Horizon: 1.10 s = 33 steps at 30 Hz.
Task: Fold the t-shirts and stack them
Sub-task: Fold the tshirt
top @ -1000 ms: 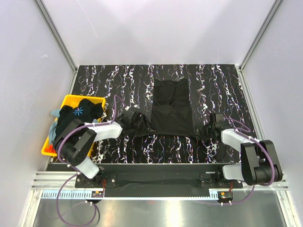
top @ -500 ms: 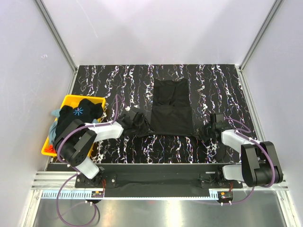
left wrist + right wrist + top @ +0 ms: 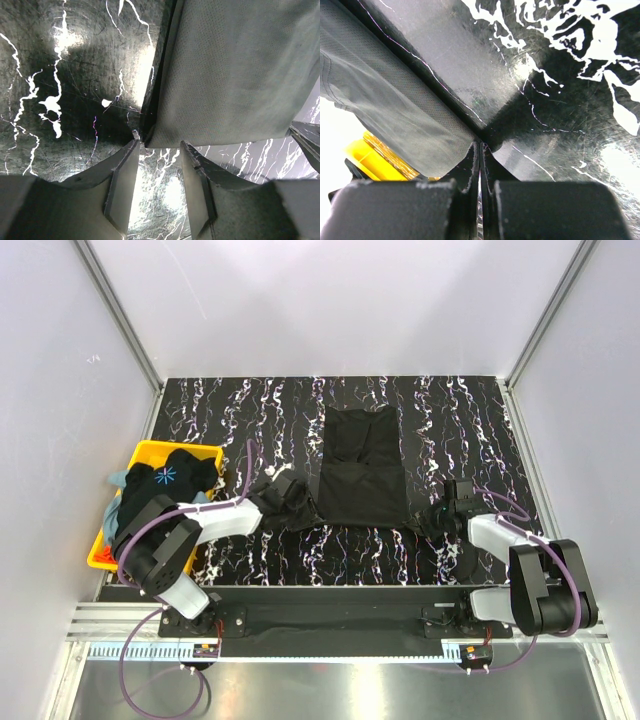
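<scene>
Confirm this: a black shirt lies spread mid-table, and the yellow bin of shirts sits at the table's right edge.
Not quite. The bin sits at the table's left edge, as the top view shows. The black shirt does lie spread mid-table.

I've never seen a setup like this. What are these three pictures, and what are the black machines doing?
They are two robot arms, left and right, bolted at the near edge of a table; each ends in a two-finger gripper. The wide picture looks down from above and behind them. The two close-ups come from cameras on the wrists, so each shows its own fingers. A black t-shirt lies spread mid-table; more shirts are heaped in a yellow bin at the left. The left gripper is open at the shirt's near left corner, nothing between its fingers. The right gripper is shut at the near right corner; whether it pinches cloth is unclear.
</scene>
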Tool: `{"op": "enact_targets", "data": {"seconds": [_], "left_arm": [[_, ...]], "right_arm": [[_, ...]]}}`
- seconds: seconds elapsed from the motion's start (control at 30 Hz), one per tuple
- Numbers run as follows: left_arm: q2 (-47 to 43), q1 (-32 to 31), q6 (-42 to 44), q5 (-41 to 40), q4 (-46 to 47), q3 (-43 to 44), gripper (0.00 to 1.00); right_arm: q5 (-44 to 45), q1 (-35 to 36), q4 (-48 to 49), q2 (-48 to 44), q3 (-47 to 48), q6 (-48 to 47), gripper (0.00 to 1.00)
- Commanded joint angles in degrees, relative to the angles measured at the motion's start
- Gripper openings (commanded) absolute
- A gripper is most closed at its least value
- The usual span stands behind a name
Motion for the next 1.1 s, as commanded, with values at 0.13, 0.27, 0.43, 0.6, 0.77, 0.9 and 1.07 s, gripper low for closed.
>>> {"op": "enact_targets", "data": {"seconds": [0.13, 0.27, 0.43, 0.6, 0.77, 0.9, 1.07], "left_arm": [[2.7, -1.4, -0.6, -2.7, -3.7, 0.5, 0.40], [2.9, -1.6, -1.2, -2.7, -3.7, 0.7, 0.26], [2.0, -1.7, -1.0, -2.4, -5.1, 1.3, 0.00], [-3.3, -3.3, 0.4, -4.4, -9.6, 2.9, 0.00], [-10.2, -7.0, 0.3, -6.0, -13.8, 4.0, 0.00], [-15.2, -9.3, -1.0, -7.1, -15.2, 3.6, 0.00], [-18.5, -10.3, -0.7, -7.6, -17.4, 5.4, 0.00]], "right_arm": [[0.6, 0.5, 1.5, -2.7, -0.6, -0.1, 0.00], [0.6, 0.4, 1.4, -3.1, -0.6, -0.4, 0.00], [-0.3, 0.5, 0.3, -4.4, 0.6, -3.3, 0.00], [0.9, 0.5, -5.7, -8.5, 3.0, -8.1, 0.00], [2.7, 0.5, -15.1, -18.1, 4.9, -12.2, 0.00], [4.1, 0.6, -21.9, -24.0, 7.0, -13.5, 0.00], [3.9, 0.7, -26.2, -31.4, 7.1, -12.8, 0.00]]}}
